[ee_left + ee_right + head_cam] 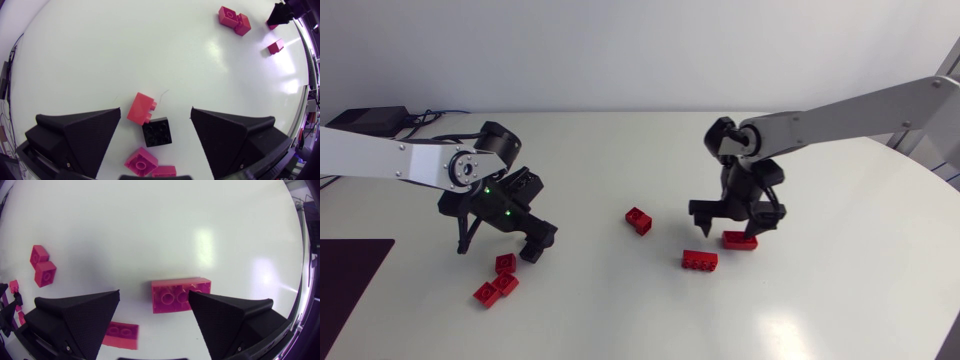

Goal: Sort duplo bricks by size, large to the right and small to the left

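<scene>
Right claw (154,293) partly hides large brick (172,296).

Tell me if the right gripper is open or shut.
Open. The right gripper has its fingers spread wide; the large red brick lies between them, clear of one finger.

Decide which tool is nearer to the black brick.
Left. The left tool straddles the black brick, which lies between its open fingers. The right tool is far across the table, above a large red brick.
</scene>
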